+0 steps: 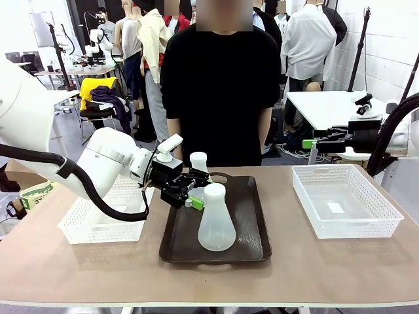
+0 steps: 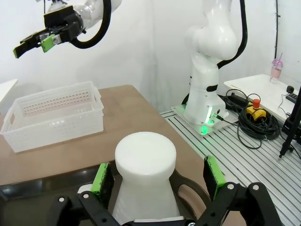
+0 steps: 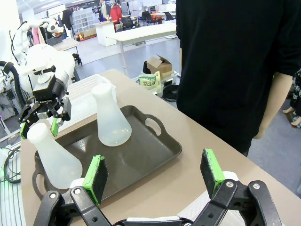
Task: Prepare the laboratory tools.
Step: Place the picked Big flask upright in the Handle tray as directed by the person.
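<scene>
- Two green pads [image 2: 102, 178] of your left gripper [image 1: 194, 198] stood apart, one on each side of the neck of the near conical flask [image 1: 216, 219]; from the left wrist view you could see gaps between pads and neck, so nothing was clamped.
- That near conical flask stood upright on the dark brown tray [image 1: 252, 222], toward its front edge, with the gripper at neck height on its left.
- You had the second conical flask [image 1: 198, 161] upright farther back on the same tray, close behind the left gripper and partly hidden by it.
- Your right gripper [image 1: 314, 140] hung in the air with its jaws wide apart and empty, well off to the right, above and behind the right mesh basket [image 1: 345, 208].
- From the right wrist view you looked down past its pads [image 3: 96, 177] at both flasks on the tray.
- Another white mesh basket [image 1: 85, 226] sat on the table [image 1: 366, 268] left of the tray, under your left arm.
- Across the table a person in a black top [image 1: 219, 91] stood just behind the tray.
</scene>
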`<state>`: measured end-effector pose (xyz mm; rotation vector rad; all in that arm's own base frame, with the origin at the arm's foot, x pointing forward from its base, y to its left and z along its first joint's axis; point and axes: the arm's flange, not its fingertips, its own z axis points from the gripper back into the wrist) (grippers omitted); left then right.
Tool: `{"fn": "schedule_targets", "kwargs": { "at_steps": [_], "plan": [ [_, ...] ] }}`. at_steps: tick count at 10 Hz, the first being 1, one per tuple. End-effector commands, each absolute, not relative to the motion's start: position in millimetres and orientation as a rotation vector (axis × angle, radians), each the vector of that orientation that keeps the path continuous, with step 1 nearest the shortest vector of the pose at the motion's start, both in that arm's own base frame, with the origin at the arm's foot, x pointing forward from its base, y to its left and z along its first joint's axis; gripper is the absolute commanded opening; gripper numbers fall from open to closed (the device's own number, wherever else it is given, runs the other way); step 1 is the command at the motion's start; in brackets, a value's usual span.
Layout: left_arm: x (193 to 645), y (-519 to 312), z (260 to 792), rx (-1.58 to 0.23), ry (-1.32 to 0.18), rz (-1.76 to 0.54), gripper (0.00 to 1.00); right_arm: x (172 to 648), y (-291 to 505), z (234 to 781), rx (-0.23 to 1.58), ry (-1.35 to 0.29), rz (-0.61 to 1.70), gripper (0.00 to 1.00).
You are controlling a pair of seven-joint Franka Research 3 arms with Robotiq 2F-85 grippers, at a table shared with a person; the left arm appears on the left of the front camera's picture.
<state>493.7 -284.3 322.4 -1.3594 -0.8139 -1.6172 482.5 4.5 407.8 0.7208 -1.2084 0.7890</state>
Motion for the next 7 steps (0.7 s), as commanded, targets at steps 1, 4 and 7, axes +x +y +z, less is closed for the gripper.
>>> {"fn": "schedule_targets", "kwargs": {
  "at_steps": [1, 4, 7],
  "plan": [
    [493.3, -284.4, 323.2, -1.359, -0.812, -1.617, 1.00, 480.8, 5.2, 408.0, 0.716, -1.195, 0.773, 1.00],
    [493.3, -284.4, 323.2, -1.359, -0.812, -1.617, 1.00, 480.8, 5.2, 408.0, 0.716, -1.195, 0.773, 1.00],
    [493.3, -284.4, 323.2, -1.359, -0.812, -1.617, 1.00, 480.8, 5.2, 408.0, 0.716, -1.195, 0.773, 1.00]
  ]
}}
